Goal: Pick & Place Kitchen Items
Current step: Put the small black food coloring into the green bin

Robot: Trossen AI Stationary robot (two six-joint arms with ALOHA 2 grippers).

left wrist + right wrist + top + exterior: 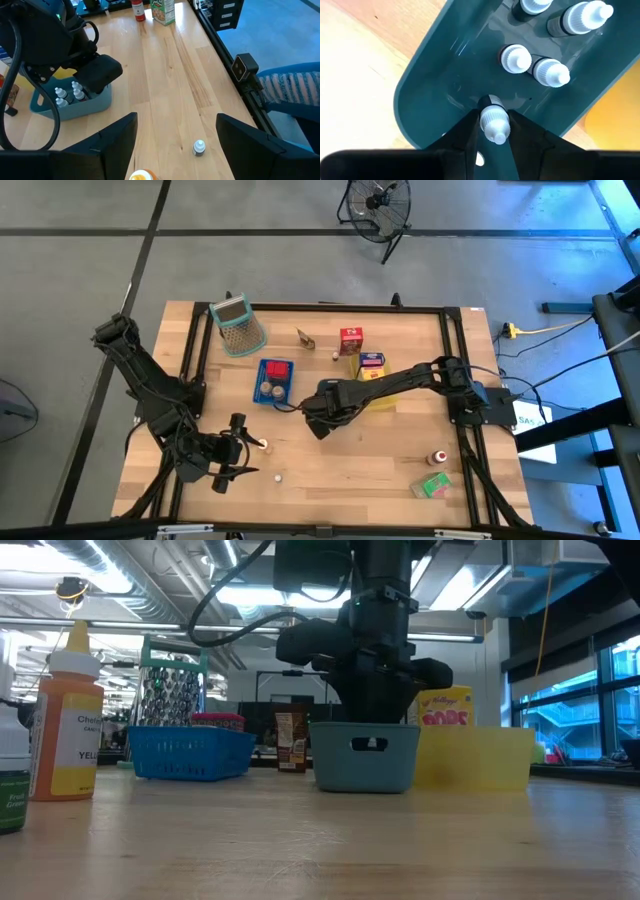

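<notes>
Right tool (494,131) clamped a white-capped dropper bottle (494,123) inside the grey-blue tray's (427,85) smooth rounded wall; left tool (176,131) gaped near the desk's (165,80) front edge.

Right arm stretches across the counter (330,470), its pincer (318,418) over the middle, just beside the blue tray (275,380). Left pincer (240,448) sits open near a small white piece (277,476). Grater (238,326) lies far-left; green carton (433,485) near-right.
</notes>
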